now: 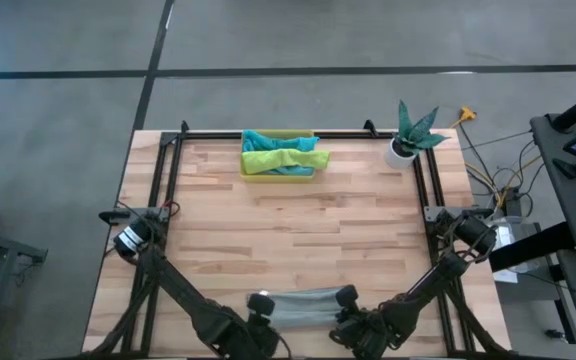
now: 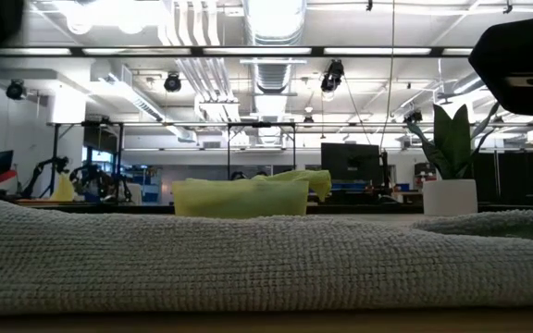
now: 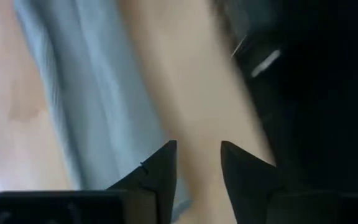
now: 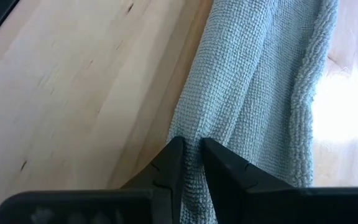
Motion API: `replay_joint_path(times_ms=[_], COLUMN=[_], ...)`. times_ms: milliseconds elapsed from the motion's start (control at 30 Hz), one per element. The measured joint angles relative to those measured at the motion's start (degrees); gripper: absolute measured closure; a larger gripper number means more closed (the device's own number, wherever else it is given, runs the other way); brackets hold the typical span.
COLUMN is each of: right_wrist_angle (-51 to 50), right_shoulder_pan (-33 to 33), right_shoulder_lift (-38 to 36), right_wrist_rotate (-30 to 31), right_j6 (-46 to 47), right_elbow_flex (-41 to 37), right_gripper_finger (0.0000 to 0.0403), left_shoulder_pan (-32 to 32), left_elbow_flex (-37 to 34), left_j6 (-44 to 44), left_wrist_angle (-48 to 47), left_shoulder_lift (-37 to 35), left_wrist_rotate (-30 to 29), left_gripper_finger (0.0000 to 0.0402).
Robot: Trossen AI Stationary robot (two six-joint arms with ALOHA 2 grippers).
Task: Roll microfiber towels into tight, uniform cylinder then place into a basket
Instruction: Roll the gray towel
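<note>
The grey towel lies bunched into a long, loose band on the table near its front edge; it fills the foreground of the low view. My left gripper is open at the towel's left end, one finger over the towel's edge, and bare wood shows between the fingers. My right gripper is shut on the towel's right end. The yellow basket stands at the far edge and holds a teal towel and a lime green towel. My left gripper has one finger over the grey towel's long edge; whether it touches the cloth I cannot tell. My right gripper pinches a raised ridge of the grey towel between its two fingertips, slanting down from above. The fingers lie along the towel's length. The towel lies slack on the table.
A white pot with a green plant stands at the far right corner. A black frame rail runs along the far edge and down both sides. Bare wood lies between the basket and the grey towel.
</note>
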Motion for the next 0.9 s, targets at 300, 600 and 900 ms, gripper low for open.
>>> replay_joint_path(times_ms=[300,600,900], right_wrist_angle=[0.77,1.62,2.03], right_shoulder_pan=[0.07,-0.35,-0.35], right_shoulder_lift=[-0.15,-0.2,-0.15], right_wrist_rotate=[0.2,1.21,1.53], right_j6=[0.17,-0.81,-0.66], right_elbow_flex=[-0.88,-1.3,-1.5], right_gripper_finger=[0.0344,0.0344,0.0344], left_shoulder_pan=[-1.07,-0.93,-0.33], left_elbow_flex=[5.19,9.65,13.01], left_j6=[2.57,-2.76,-5.97], left_wrist_angle=[-0.68,-12.91,-13.55], left_shoulder_lift=[2.54,10.31,10.6], left_wrist_rotate=[1.6,-0.69,-3.11], left_gripper_finger=[0.0359,0.0397,0.0357])
